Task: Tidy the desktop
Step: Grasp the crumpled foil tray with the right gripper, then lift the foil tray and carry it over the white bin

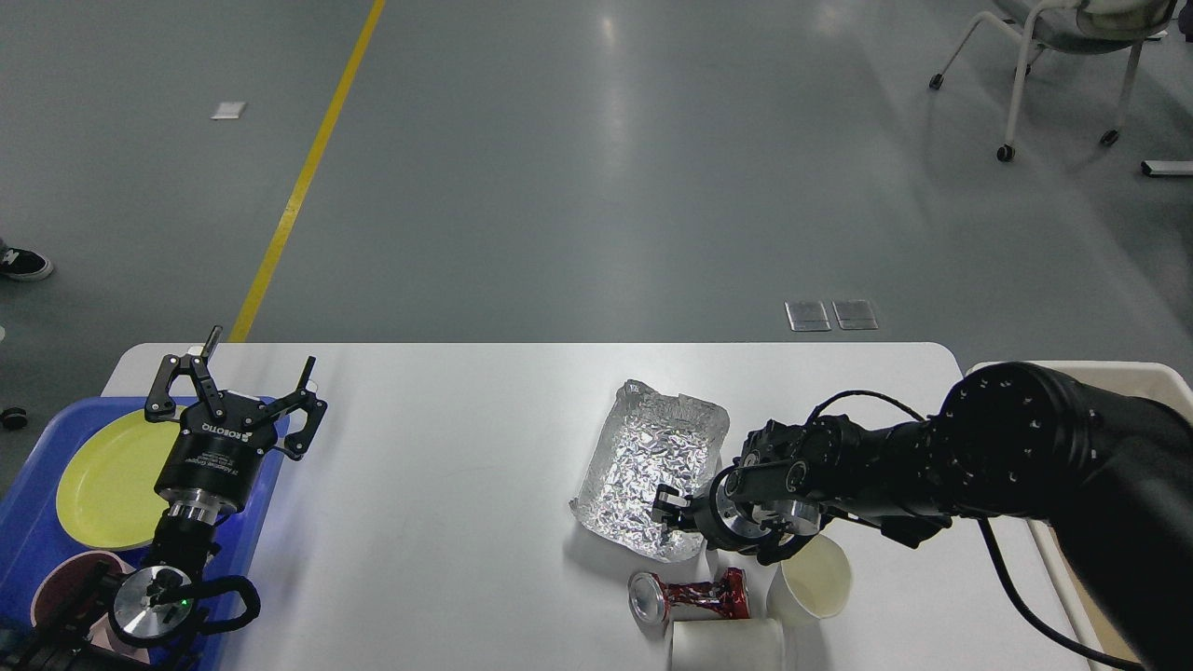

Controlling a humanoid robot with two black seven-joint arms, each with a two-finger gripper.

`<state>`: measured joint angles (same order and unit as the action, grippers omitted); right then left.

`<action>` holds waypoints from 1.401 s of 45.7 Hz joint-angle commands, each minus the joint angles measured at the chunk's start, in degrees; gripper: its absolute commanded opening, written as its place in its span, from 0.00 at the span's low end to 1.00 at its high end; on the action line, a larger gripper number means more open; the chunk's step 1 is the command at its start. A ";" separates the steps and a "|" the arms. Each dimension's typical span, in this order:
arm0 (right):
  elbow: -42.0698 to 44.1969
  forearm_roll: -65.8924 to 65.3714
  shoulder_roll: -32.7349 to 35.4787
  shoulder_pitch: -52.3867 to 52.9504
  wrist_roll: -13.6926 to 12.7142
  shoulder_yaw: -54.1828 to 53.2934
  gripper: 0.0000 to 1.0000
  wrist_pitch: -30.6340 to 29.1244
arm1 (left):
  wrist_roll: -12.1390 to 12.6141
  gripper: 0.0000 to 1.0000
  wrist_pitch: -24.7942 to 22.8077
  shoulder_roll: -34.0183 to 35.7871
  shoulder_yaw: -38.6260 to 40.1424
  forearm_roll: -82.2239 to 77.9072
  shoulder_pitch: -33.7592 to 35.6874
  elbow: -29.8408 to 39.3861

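Head view: the white bench fills the lower half of the frame, grey floor w/ a yellow line beyond it.

Left gripper is up over the bench's left edge, above the blue tray – fingers spread wide apart, nothing between them. The tray sits at the bench's left end and carries a yellow-green plate and a pinkish cup, partly hidden by the arm.

Right gripper reaches in from the right, low, at the near right corner of the crumpled foil tray. It's seen small and dark – can't tell if the fingers are apart or pinching the foil rim.

Just in front of the foil tray, near the bench's front edge: a crushed red can on its side, a white paper cup standing upright beside it, a second white cup at the bottom edge of the frame, touching the can.

A beige bin stands off the bench's right end, mostly behind the right arm.
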<state>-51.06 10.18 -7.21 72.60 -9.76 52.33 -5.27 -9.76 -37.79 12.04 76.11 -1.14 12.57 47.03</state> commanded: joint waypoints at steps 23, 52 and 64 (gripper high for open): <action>-4.31 2.03 1.66 4.55 -0.18 -0.47 0.00 -0.26 | 0.00 0.96 0.00 0.00 0.00 0.00 0.00 0.00; -43.59 -2.09 24.78 57.28 -0.35 12.19 0.00 -23.98 | 0.00 0.96 0.00 0.00 0.00 0.00 -0.09 0.00; -47.82 -2.80 27.25 70.30 -1.23 16.49 0.00 -32.08 | 0.00 0.96 0.00 0.00 0.00 0.00 -0.09 0.00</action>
<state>-97.70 7.44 19.86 139.63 -10.81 66.34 -35.98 -9.76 -37.79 12.04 76.11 -1.14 12.48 47.02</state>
